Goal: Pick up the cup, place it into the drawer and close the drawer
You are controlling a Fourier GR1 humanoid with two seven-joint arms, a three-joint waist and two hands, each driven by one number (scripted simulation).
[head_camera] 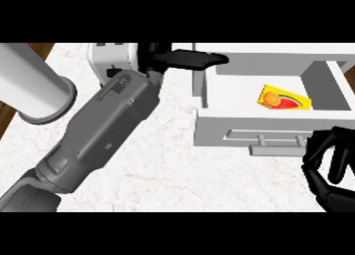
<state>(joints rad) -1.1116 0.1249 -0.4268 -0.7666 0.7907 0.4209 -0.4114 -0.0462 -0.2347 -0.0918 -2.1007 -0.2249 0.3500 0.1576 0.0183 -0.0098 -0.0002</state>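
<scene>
Counter: pale marble top with faint reddish veins, dark wood showing at its left edge.
Drawer: white box pulled open at the right, square walls, flat front with a grey bar handle.
Cup: small, yellow, with fruit printed on it, lying on the drawer floor.
Toaster: white, smooth, mostly hidden behind the left wrist at the counter's far edge, left of the drawer and outside it.
Left hand: black, at the end of a long grey forearm stretched across the counter; fingers lie straight over the drawer's back left corner, holding nothing I can see.
Right hand: black, low at the right, fingers curled on nothing, just beside the handle.
Cylinder: big, pale grey, at the left.
</scene>
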